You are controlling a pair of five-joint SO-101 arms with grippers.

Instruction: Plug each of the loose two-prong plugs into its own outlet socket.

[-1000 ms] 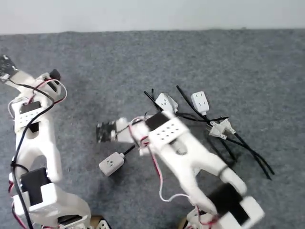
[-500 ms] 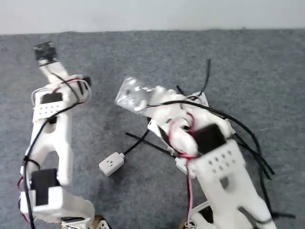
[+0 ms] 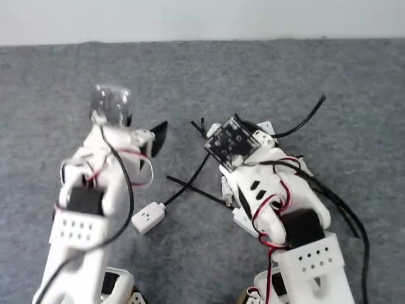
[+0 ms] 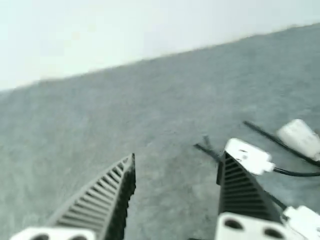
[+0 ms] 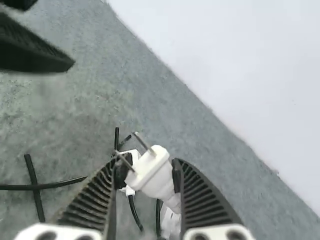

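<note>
Jutting from right gripper (image 5: 148,166): plug (image 5: 151,172), body half-covered.

Grey carpet (image 3: 329,69), pale wall (image 3: 202,19)

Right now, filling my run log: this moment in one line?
left gripper: open, empty | right gripper: shut on two-prong plug | outlet socket: empty

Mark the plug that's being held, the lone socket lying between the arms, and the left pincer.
held plug (image 5: 150,172), right wrist view, on its white body behind the prongs.
lone socket (image 3: 147,218), high view, on its slotted face.
left pincer (image 4: 180,167), left wrist view, midway between its open tips.
</note>
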